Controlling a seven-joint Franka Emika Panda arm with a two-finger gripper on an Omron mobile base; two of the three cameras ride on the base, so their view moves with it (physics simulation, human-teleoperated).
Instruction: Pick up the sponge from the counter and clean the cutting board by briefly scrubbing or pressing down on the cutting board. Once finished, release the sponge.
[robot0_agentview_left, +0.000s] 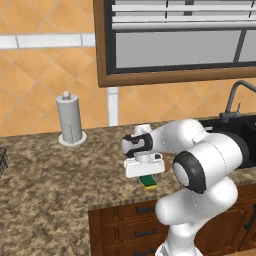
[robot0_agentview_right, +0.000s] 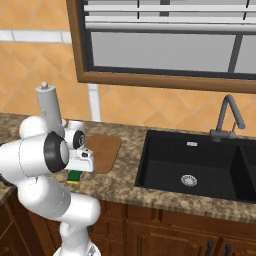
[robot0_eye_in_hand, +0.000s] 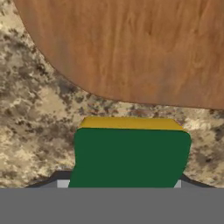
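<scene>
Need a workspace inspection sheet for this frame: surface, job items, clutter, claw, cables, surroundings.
Surface: speckled granite counter, dark drawers below.
Job's things: sponge, green over yellow, on the counter near its front edge, beside the cutting board, not on it. Board lies flat, left of the sink.
Clutter: paper towel holder at the back; dark wire item at far left edge, unclear.
Claw: claw down over the sponge; fingers closed on it.
Cables: nothing seen.
Surroundings: black sink, faucet, window, orange tiled wall.
</scene>
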